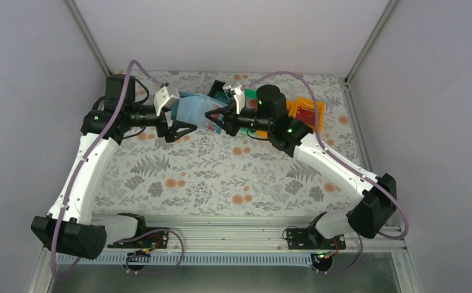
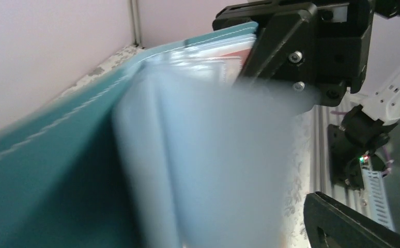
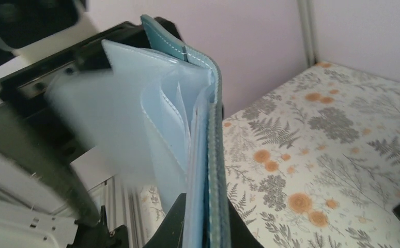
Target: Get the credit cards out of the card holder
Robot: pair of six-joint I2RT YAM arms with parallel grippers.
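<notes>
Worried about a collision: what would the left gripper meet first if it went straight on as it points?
Most likely the card holder, held up by the right gripper: it fills the left gripper's wrist view. Blur hides how close.

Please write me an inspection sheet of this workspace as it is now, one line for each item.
Surface: floral cloth, lying flat.
Job's things: card holder held up off the cloth, hanging open; cards not clearly seen in it.
Clutter: black bin, green bin and orange bin with something red inside, at the far side.
Grippers: left gripper open beside the holder; right gripper shut on it.
Cables: purple cables loop along both arms.
Surroundings: plain pale walls; metal rail at the near edge.
</notes>
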